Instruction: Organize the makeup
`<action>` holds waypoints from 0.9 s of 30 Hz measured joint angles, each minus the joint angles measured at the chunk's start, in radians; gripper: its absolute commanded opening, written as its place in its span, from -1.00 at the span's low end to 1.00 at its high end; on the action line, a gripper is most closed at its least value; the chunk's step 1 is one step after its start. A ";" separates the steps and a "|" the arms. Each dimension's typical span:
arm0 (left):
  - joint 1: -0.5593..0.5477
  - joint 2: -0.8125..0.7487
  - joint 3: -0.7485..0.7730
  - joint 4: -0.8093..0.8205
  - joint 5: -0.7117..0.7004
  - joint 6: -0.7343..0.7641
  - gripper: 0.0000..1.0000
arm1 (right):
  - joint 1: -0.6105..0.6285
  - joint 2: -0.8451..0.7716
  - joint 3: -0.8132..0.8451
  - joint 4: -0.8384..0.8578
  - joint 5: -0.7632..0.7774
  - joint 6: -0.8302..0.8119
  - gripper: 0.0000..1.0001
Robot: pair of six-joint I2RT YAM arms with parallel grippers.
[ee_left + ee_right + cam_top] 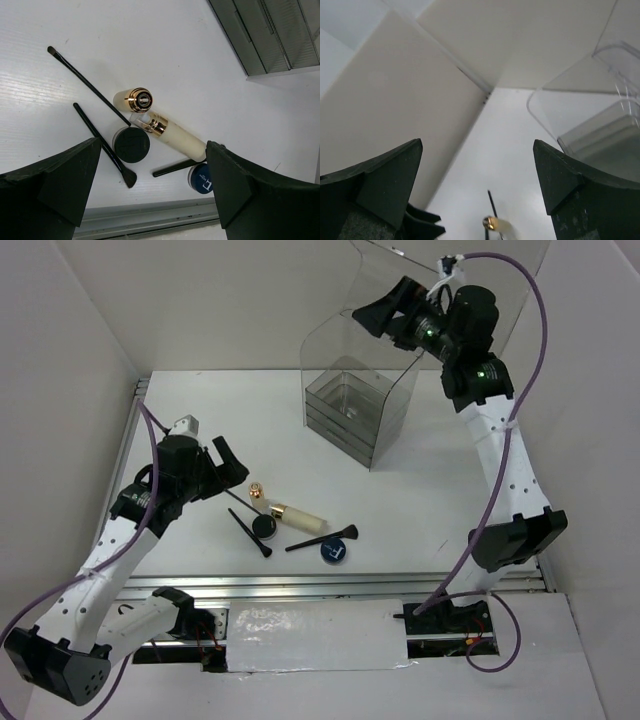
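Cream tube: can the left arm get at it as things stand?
Probably yes: the open left gripper hangs over the cream tube; nothing covers it, though a dark jar sits close.

Top cam's high at the near edge, looking down over the whole table (pixel 230 410). Left wrist cam's close above the makeup (pixel 177 137). Right wrist cam's raised, looking across past the clear box (pixel 600 125). All three catch the gold lipstick (pixel 256 489).

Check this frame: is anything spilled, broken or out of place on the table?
Nothing looks spilled or broken. The makeup lies in a loose scatter: the cream tube on its side, three brushes pointing different ways, and two jars and a lipstick among them, all outside the clear box.
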 measured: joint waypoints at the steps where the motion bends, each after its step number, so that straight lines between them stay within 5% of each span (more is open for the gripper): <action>1: 0.000 -0.001 0.000 -0.007 0.000 0.001 0.99 | 0.030 -0.002 0.008 -0.048 0.022 -0.021 0.99; 6: 0.000 -0.025 0.000 -0.034 -0.016 0.001 0.99 | 0.188 -0.053 -0.033 -0.229 0.130 -0.128 1.00; 14: 0.000 0.000 0.113 -0.217 -0.140 -0.033 0.99 | 0.481 -0.229 -0.375 -0.285 0.259 -0.209 0.95; 20: 0.000 0.041 0.264 -0.387 -0.269 -0.114 0.99 | 0.702 -0.119 -0.415 -0.269 0.423 -0.218 0.89; 27: 0.000 0.040 0.407 -0.587 -0.408 -0.195 0.99 | 0.814 0.146 -0.376 -0.251 0.584 -0.198 0.84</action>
